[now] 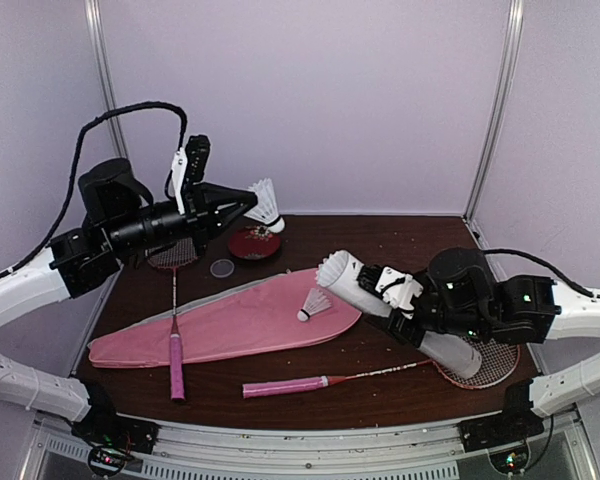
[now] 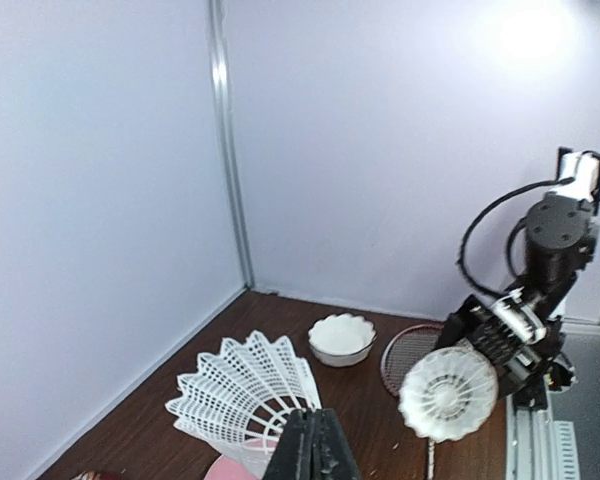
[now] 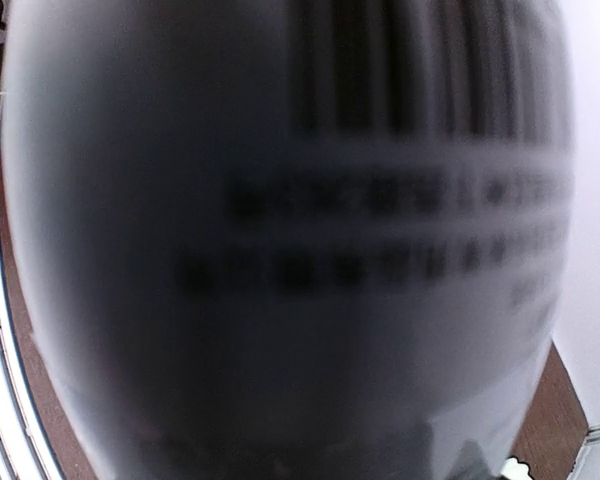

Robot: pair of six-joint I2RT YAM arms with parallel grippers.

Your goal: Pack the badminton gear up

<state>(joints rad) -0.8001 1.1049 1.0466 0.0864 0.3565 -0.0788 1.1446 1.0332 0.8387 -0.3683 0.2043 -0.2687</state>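
Observation:
My left gripper point(image 1: 242, 206) is shut on the skirt of a white shuttlecock point(image 1: 266, 203) and holds it in the air above the dark red dish point(image 1: 252, 244); the left wrist view shows its skirt point(image 2: 242, 400) at my closed fingertips point(image 2: 315, 452). My right gripper point(image 1: 405, 300) is shut on the long white tube point(image 1: 354, 284), tilted with its open end up and to the left; a second shuttlecock point(image 2: 447, 393) sits in that mouth. The tube point(image 3: 280, 250) fills the right wrist view. A third shuttlecock point(image 1: 315, 303) lies on the pink bag point(image 1: 230, 325).
One racket point(image 1: 176, 365) lies across the bag's left part, handle toward me. The other racket point(image 1: 280, 386) lies along the front, its head point(image 1: 490, 365) under my right arm. A small clear disc point(image 1: 222, 268) lies near the dish. Walls close in at the back and sides.

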